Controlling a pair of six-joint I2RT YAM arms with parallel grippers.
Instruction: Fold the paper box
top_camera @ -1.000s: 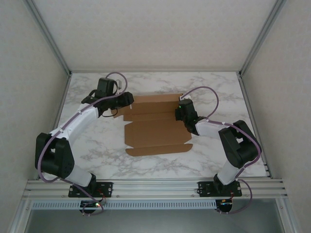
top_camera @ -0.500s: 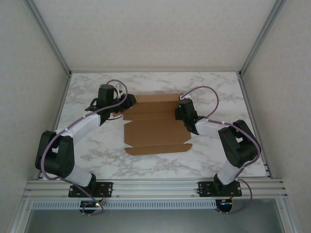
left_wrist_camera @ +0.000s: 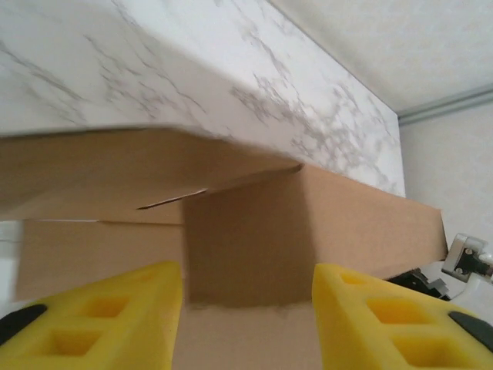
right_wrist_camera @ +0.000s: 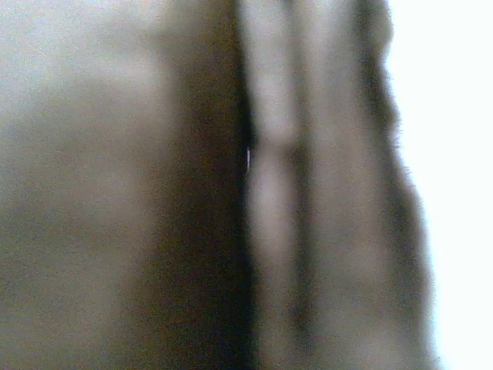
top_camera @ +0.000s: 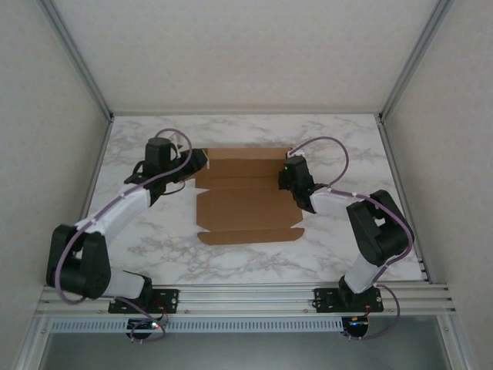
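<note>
With only its far side folded up, the paper box (top_camera: pixel 246 202) looks barely started, left gripper (left_wrist_camera: pixel 246 284) spread at its flap, right gripper (top_camera: pixel 286 174) closed.

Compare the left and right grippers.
The left gripper is open at the left edge of the paper box; the right gripper is shut at its right edge. The left gripper faces a lifted flap; the right gripper's view is a brown blur. Both are at its far half.
</note>
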